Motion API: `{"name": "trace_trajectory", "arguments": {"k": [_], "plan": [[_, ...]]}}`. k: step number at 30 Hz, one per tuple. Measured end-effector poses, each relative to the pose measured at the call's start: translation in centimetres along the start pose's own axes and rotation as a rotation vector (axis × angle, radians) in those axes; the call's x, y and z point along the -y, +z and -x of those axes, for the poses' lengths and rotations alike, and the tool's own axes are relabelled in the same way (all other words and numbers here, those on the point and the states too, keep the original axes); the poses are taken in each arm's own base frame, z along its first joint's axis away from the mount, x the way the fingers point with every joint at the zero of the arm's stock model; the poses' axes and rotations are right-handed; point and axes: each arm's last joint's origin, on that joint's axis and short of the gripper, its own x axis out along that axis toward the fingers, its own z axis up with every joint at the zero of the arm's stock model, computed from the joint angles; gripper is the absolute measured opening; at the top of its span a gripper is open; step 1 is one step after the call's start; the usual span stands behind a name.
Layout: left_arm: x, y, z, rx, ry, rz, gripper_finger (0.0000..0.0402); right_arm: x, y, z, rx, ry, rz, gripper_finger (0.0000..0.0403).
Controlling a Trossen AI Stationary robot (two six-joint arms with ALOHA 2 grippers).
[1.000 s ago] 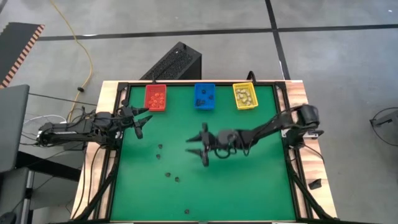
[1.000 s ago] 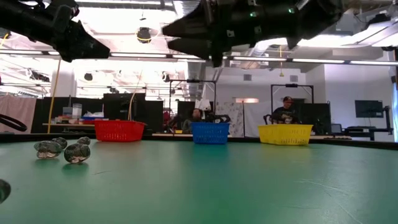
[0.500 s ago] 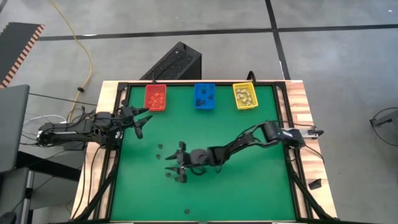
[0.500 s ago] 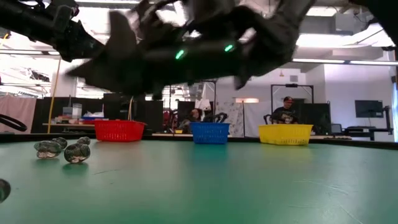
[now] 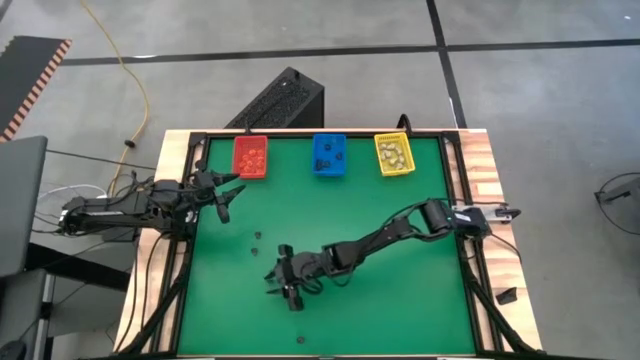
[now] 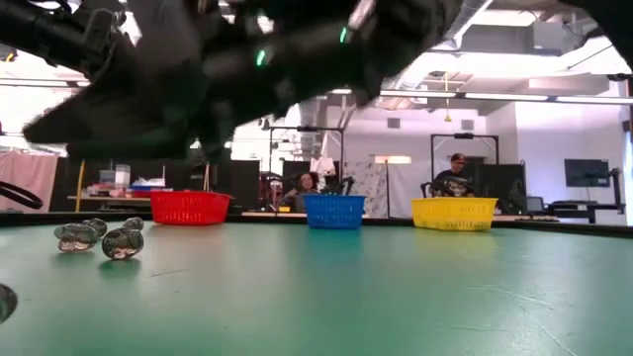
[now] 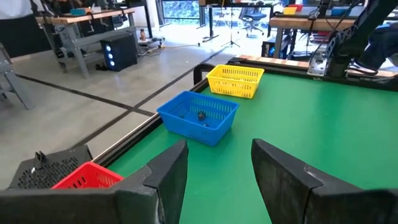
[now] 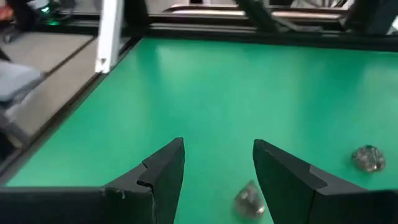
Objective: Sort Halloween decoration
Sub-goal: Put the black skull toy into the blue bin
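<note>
Right gripper (image 5: 282,288): fingers apart, empty, low over green mat (image 5: 400,300), trinket (image 8: 249,198) between them. Left gripper (image 5: 226,195): fingers apart, near red bin (image 5: 250,157).

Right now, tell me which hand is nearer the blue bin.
Left. The left hand hovers by the table's left edge, near the red bin beside the blue bin; the right hand is far across the mat.

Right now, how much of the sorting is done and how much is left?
Done: trinkets lie in the red bin, blue bin and yellow bin. In hand: nothing yet; the right gripper is open and empty, low over a trinket on the mat. The left gripper, open, waits near the red bin. Left: several loose trinkets on the green mat.
</note>
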Motion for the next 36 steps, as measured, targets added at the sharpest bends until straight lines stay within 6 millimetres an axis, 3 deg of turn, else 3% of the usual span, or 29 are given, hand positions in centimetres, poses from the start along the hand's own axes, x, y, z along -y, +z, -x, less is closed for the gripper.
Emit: {"name": "trace_trajectory", "arguments": {"k": [7, 14, 23, 36], "plan": [[0.0, 0.0, 0.0, 0.000, 0.000, 0.002, 0.0169, -2.2, -0.3, 0.8, -0.052, 0.001, 0.026, 0.0221], [0.0, 0.0, 0.0, 0.001, 0.000, 0.004, 0.0169, -1.3, -2.6, 1.0, -0.091, -0.041, -0.009, 0.0221], [0.0, 0.0, 0.0, 0.000, 0.000, -0.009, 0.0169, -0.6, -5.4, 2.1, 0.015, -0.046, -0.057, 0.0221], [0.0, 0.0, 0.0, 0.000, 0.000, -0.015, 0.0169, -1.2, -5.8, 2.5, 0.051, -0.044, -0.063, 0.0221]]}}
